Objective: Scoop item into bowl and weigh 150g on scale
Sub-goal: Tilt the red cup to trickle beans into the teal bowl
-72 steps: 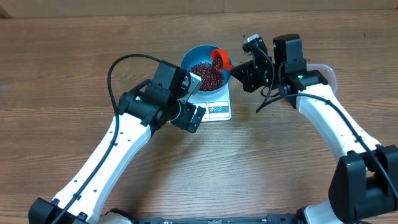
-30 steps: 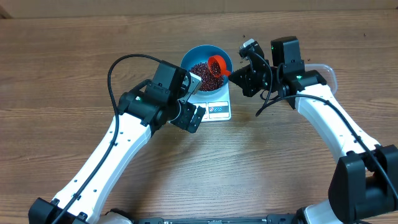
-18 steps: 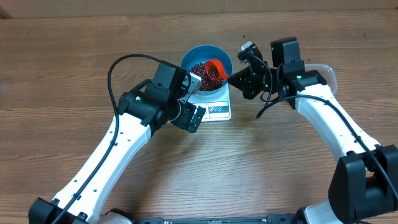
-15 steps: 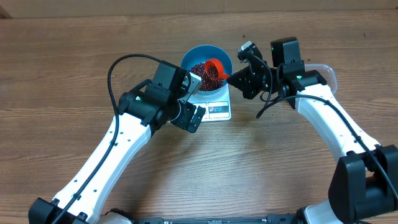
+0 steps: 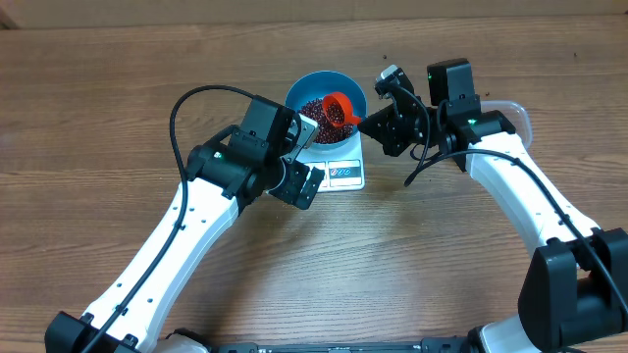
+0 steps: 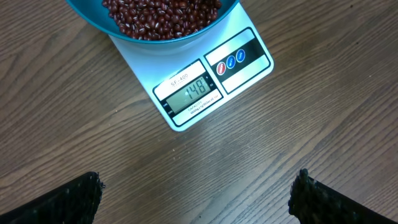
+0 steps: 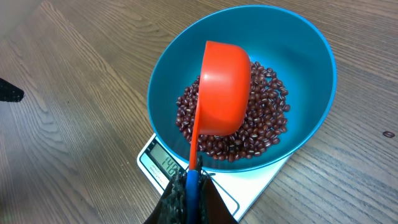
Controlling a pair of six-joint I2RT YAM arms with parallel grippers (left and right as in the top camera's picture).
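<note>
Red scoop (image 7: 224, 87), handle pinched in the shut-down right gripper (image 7: 189, 186): swung from the bowl (image 7: 298, 50) rim to above its middle and tipped sideways, beans (image 7: 267, 118) heaped inside the bowl, scale (image 6: 261, 62) beneath with display (image 6: 194, 92) at 148, likely a pinch short; left gripper (image 6: 196, 199) wide, empty, near the bowl.

The left wrist view's far edge crops the round bright blue bowl (image 6: 90, 11); beneath it, the far part of the flat white scale (image 6: 205, 78) is hidden.
</note>
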